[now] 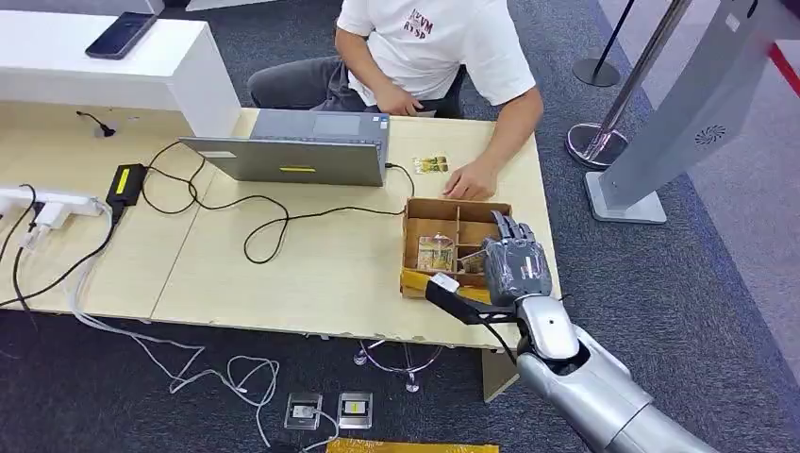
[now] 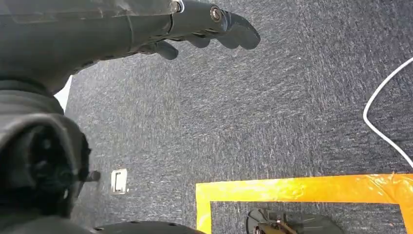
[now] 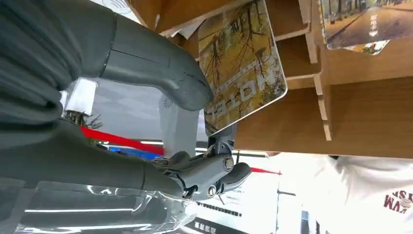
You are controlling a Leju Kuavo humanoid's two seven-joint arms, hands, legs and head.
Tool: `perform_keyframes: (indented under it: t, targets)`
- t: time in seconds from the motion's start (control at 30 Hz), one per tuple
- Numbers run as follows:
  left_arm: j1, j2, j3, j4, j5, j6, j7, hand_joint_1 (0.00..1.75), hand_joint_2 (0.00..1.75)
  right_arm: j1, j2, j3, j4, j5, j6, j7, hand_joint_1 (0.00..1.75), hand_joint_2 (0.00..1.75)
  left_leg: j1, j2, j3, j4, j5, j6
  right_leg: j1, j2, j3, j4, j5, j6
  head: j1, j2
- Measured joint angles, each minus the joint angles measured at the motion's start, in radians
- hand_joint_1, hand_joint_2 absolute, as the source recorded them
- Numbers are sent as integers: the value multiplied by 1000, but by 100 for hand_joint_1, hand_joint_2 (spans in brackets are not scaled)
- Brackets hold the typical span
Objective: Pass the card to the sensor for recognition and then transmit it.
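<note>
- A pale wooden table (image 1: 311,274) stands on dark grey carpet (image 1: 660,283); toward 2 o'clock from the table a tall silver kiosk (image 1: 689,104) leans on its flat base beside a chrome barrier post (image 1: 613,104).
- At 12 o'clock a seated person in a white T-shirt (image 1: 434,42) rests one hand (image 1: 469,179) flat on the tabletop, just beside the far edge of a brown cardboard box (image 1: 453,209).
- A grey laptop (image 1: 302,146) sits at the table's far middle, with black cables looping from it to a black power brick (image 1: 125,184) and a white power strip (image 1: 47,203) at 9 o'clock.
- The box has thin slotted dividers; cards lie in a compartment on its left side.
- In the head view, the silver right arm rises from 5 o'clock, and the right hand (image 1: 514,264) hovers over the box's near right part.
- The right wrist view adds close detail: the thick grey thumb and darker fingers (image 3: 214,173) pinch a glossy card (image 3: 241,63), rounded at its corners and printed with yellow autumn trees, held just at the box's dividers.
- The left wrist view shows the left hand (image 2: 204,27) hanging over ribbed carpet, fingers loosely apart and holding nothing, with yellow floor tape (image 2: 302,190) and a white cable (image 2: 380,117) nearby.
</note>
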Motion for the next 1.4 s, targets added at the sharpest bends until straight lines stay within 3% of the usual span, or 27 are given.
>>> perform_keyframes:
  t: [0.3, 0.4, 0.57, 0.9, 1.23, 1.4]
  targets:
    - [0, 0, 0, 0, 0, 0, 0, 0, 0, -1, 1, -1, 2, 1, -3, 0, 175, 175, 0, 0, 0, 0, 0, 0, 0, 0, 0, 0, 0, 0, 0, 0]
    - [0, 0, -3, 0, 0, 5, 0, 0, 0, -49, 1, -37, 0, 27, -66, 21, 175, 175, 0, 0, 1, 0, 0, 0, 0, 0, 0, 0, 0, 0, 0, 0]
    - [-1, -3, -11, 0, 0, 17, 2, 0, 0, -145, -42, -103, -54, 29, -77, 60, 175, 175, 0, 0, 1, 0, 0, 0, 0, 0, 0, 0, 0, 0, 0, 0]
    - [-6, -6, -55, 0, 0, 14, 14, 0, 0, -187, -100, -157, -144, 42, -77, 105, 175, 175, 0, 0, 0, 0, 0, 0, 0, 0, 0, 0, 0, 0, 0, 0]
    - [-16, -6, -88, 0, 0, 10, 24, 0, 0, -252, -97, -147, -151, 50, -31, 79, 175, 175, 0, 0, 0, 0, 0, 0, 0, 0, 0, 0, 0, 0, 0, 0]
    - [-25, -6, -114, 0, 0, 7, 35, 0, 0, -372, -39, -118, -35, -12, -14, 9, 175, 175, 0, 0, -1, 0, 0, 0, 0, 0, -1, 1, 0, 0, -1, 0]
